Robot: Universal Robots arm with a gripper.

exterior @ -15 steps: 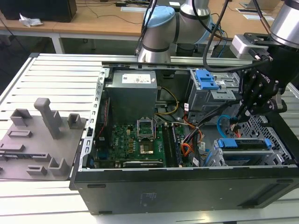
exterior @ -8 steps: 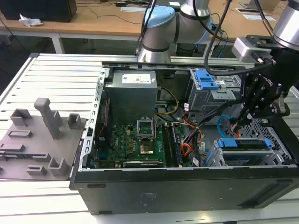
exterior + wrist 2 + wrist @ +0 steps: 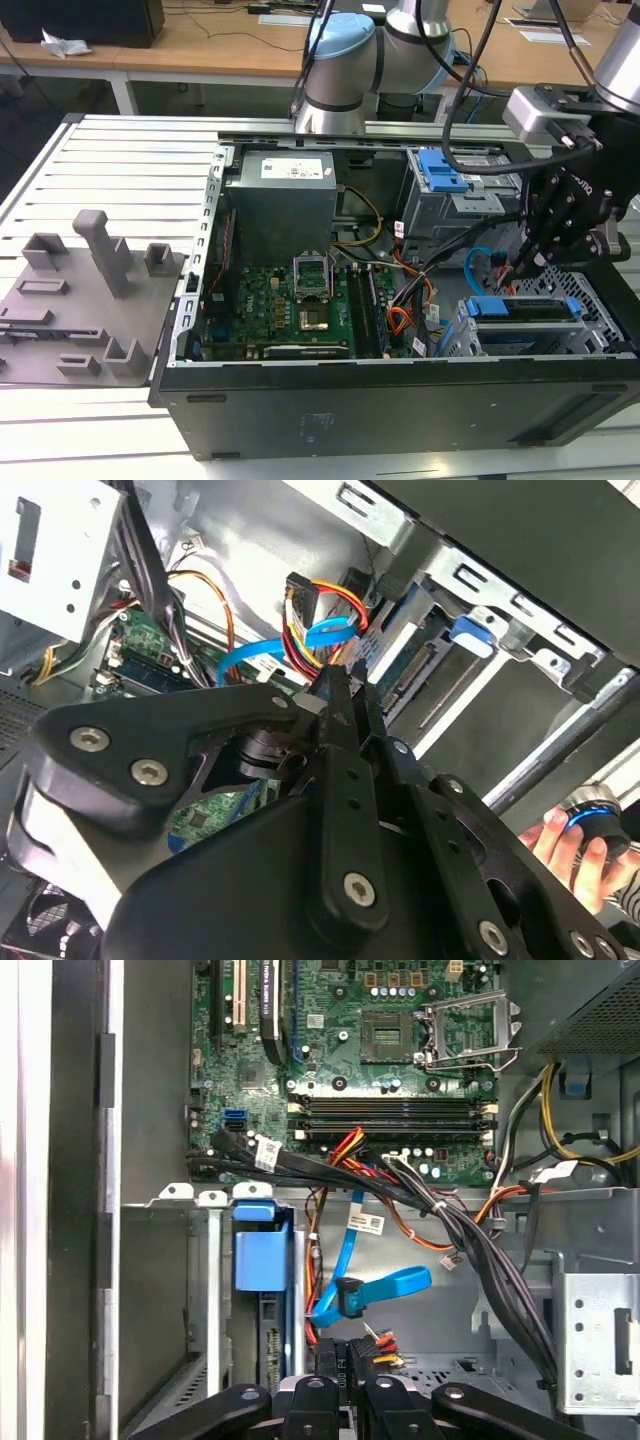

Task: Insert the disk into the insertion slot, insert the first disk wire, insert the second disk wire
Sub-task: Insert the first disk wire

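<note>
End effector (image 3: 348, 1348) pinched near-shut, grip unclear, by second disk wire (image 3: 380, 1288) w/ illegible white tag (image 3: 366, 1223).

Soft, even light fills the exterior view: the slatted bench (image 3: 120, 160) reads pale, and the grey fixtures (image 3: 100, 260) on it cast only faint shadows. The inside of the computer case (image 3: 300, 290) is dimmer and is darkest beneath the black hand (image 3: 522, 260). In the second wrist view a metal panel (image 3: 50, 550) is washed out almost to white, while the hand (image 3: 340, 685) is a dark mass with small highlights on its screws. In the first wrist view the motherboard (image 3: 380, 1060) is evenly lit, a pale strip of case wall (image 3: 20, 1160) blows out, and the hand (image 3: 350, 1352) sits in shade.
</note>
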